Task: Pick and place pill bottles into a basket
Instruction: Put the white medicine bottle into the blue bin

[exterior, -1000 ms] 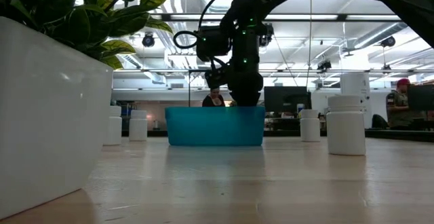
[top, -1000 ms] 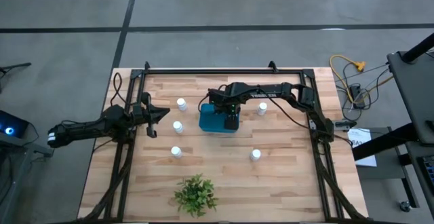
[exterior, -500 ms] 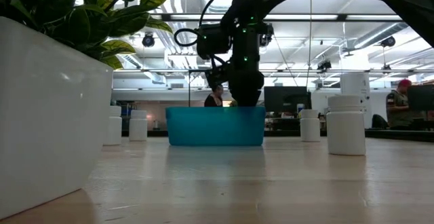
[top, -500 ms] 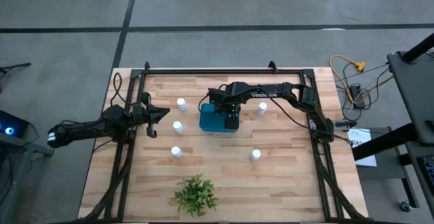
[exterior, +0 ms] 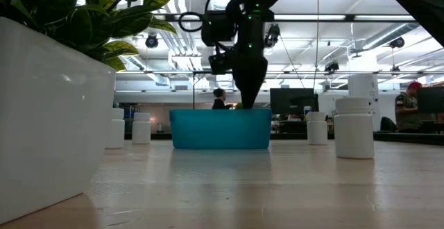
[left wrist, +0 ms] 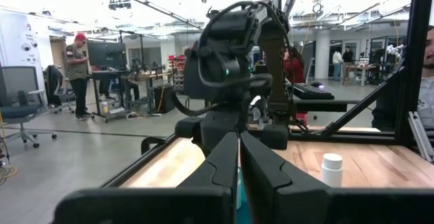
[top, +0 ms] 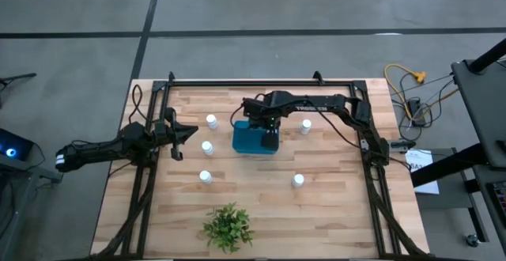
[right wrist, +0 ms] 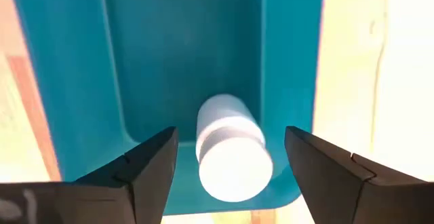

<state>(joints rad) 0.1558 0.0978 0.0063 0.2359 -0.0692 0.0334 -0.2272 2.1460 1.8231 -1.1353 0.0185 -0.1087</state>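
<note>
The basket (top: 253, 138) is teal-blue, and the pill bottles (top: 211, 121) are plain white — caps too. The table (top: 332, 198) shows pale wood in striped planks, the arms are dark, and the plant (top: 228, 227) is leafy green — its pot (exterior: 48, 111) white.

The table (top: 332, 198) is pale wood planks, matt; the basket (right wrist: 81, 81) looks smooth, glossy teal plastic; the pill bottle (right wrist: 230, 149) inside is smooth white plastic; the right gripper (right wrist: 230, 176) fingers look matt dark plastic.

The teal-blue basket (top: 254, 138) sits mid-table — one white pill bottle (right wrist: 230, 147) stands upright inside. Five more bottles stand upright around it — three left (top: 207, 148), two right (top: 297, 180).
</note>
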